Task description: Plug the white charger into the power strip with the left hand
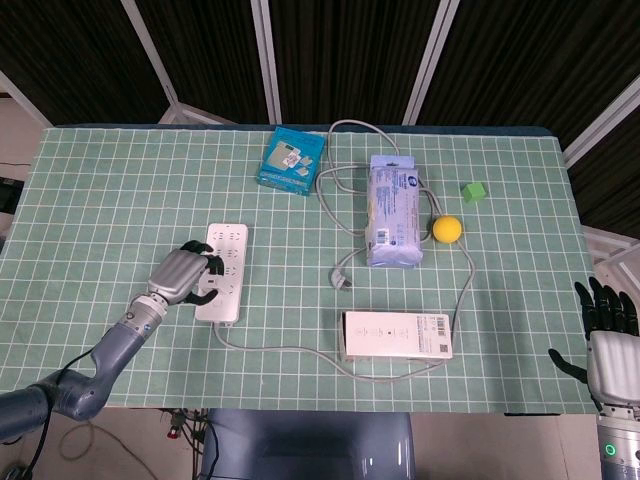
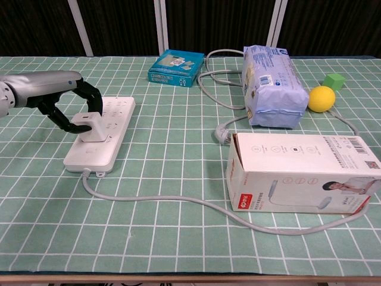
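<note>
Now, left hand (image 2: 71, 107): fingers closed on the white charger (image 2: 90, 126), at the scene's left.
Charger: upright on the power strip (image 2: 101, 136), seemingly seated.
Strip's long axis: near to far.
Right hand (image 1: 606, 330): empty, fingers apart, well apart at near right.

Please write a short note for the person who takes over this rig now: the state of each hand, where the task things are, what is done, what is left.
Left hand: grips the white charger, which stands upright on the power strip.
Right hand: at the table's right edge, fingers apart, holding nothing.
Done: charger brought onto the strip's sockets.
Left: I cannot tell whether it is fully seated; press down, check, then release.
</note>
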Robot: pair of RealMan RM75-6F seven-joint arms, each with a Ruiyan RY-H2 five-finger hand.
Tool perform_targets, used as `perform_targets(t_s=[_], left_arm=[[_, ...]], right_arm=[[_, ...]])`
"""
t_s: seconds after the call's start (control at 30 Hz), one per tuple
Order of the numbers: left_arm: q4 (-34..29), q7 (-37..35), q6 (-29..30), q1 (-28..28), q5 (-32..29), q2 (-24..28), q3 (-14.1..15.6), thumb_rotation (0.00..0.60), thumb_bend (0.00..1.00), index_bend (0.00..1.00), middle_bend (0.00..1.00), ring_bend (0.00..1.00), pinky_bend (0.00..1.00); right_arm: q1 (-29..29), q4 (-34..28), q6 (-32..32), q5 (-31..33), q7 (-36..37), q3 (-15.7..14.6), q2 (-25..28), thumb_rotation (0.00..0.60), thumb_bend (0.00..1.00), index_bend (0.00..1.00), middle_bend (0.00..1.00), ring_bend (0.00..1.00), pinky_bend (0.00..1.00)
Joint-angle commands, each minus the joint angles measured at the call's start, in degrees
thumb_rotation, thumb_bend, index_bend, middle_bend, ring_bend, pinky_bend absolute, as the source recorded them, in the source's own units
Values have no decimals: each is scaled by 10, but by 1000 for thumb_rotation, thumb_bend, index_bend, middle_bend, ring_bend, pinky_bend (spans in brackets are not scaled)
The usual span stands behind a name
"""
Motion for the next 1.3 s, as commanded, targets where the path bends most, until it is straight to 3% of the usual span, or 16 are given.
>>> perform_targets(t_s=[0.03,0.43,0.53,0.67,0.8,1.13,1.3], left_arm=[[3,2,-1,0,0,-3,0,600,431,585,576,184,145],[4,8,-2,-3,2,-7,-2,600,422,561,543,180,128],[-3,8,-5,-3,4,-1,-1,600,402,468,415,131,97],[-13,21,-18,-8,0,15,3,600,366,313,171,12,48],[-26,45,-26,-13,-9,30,5,600,349,239,20,0,17],[-83,85,9,-10,-10,63,-4,600,348,224,13,0,18],[-125,67,61,8,16,90,-18,600,347,253,127,17,142]], right_arm=[[0,0,0,0,0,0,0,600,130,0,0,0,4],[0,0,0,1,1,1,0,600,130,0,0,0,3],[0,-1,0,1,1,1,0,600,130,0,0,0,5],[0,-2,-1,2,0,1,1,600,130,0,0,0,4],[0,-4,-4,4,-3,0,2,600,130,0,0,0,4],[-1,-9,-8,12,-13,2,3,600,130,0,0,0,3],[-1,-12,-11,14,-17,1,5,600,130,0,0,0,4]])
